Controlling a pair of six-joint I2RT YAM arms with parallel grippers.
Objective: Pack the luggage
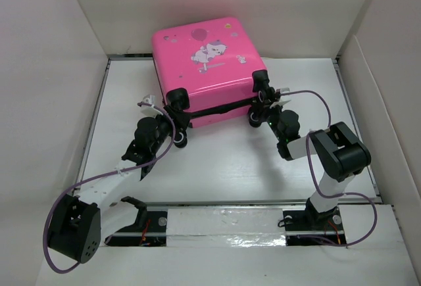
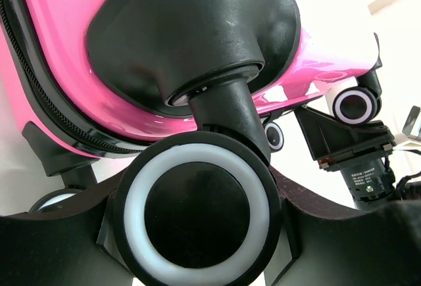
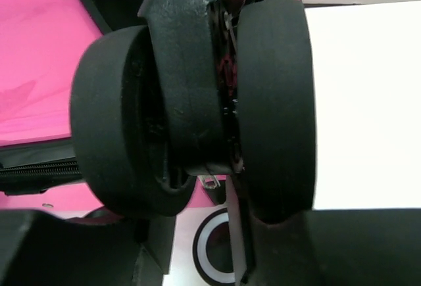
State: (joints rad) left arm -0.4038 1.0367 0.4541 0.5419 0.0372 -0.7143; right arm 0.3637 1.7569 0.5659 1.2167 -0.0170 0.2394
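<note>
The luggage (image 1: 204, 62) is lying closed at upper centre, the left gripper (image 1: 170, 123) is clamping its upper-left wheel (image 2: 197, 214), and the right gripper (image 1: 268, 112) is straddling the upper-right wheel (image 3: 197, 95), grip unclear, so repositioning seems underway, calling for both arms pulling evenly.

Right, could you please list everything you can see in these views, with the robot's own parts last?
luggage: one, bright pink with cartoon print, lying flat, far centre of the table
wheels: four, black with white rings, on the luggage's near side
table: one, white, under everything
walls: three, white, around the table
tape strip: one, silvery, near edge
cables: two, purple, one on each side
left pincer: black, closed on a wheel
right pincer: black, at another wheel; grip unclear
</note>
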